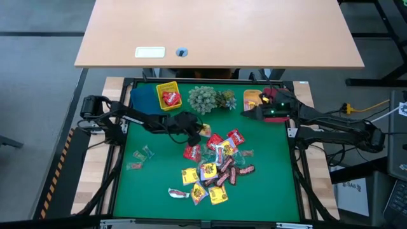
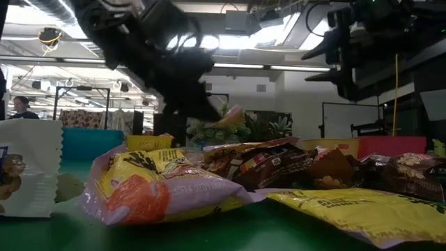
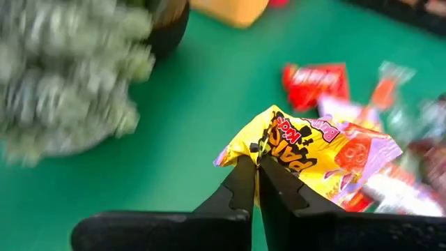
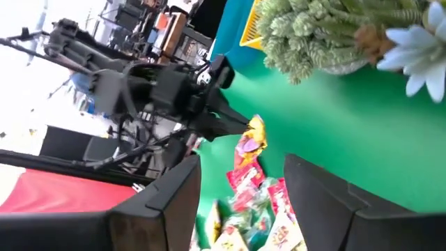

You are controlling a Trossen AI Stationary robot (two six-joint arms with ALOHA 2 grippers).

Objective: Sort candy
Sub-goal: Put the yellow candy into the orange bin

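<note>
Sorting barely begun: red packets sit in yellow bin [image 1: 168, 97]; most candy [image 1: 213, 170] lies heaped mid-mat, a few strays [image 1: 141, 158] apart on the left. Left gripper [image 3: 256, 167], extended toward the pile near plant cluster [image 1: 204, 99], is pinched closed on a yellow packet [image 3: 313, 155], lifted. Right gripper [image 4: 240, 183] hovers by orange bin [image 1: 252, 98], fingers apart, holding nothing.

candy [image 1: 213, 166] lies heaped mid-mat, red, yellow and dark wrappers; one yellow packet [image 3: 300, 157] hangs pinched, lifted clear.

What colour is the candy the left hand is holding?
Mostly yellow, with pink; the candy shows best in the left wrist view.
</note>
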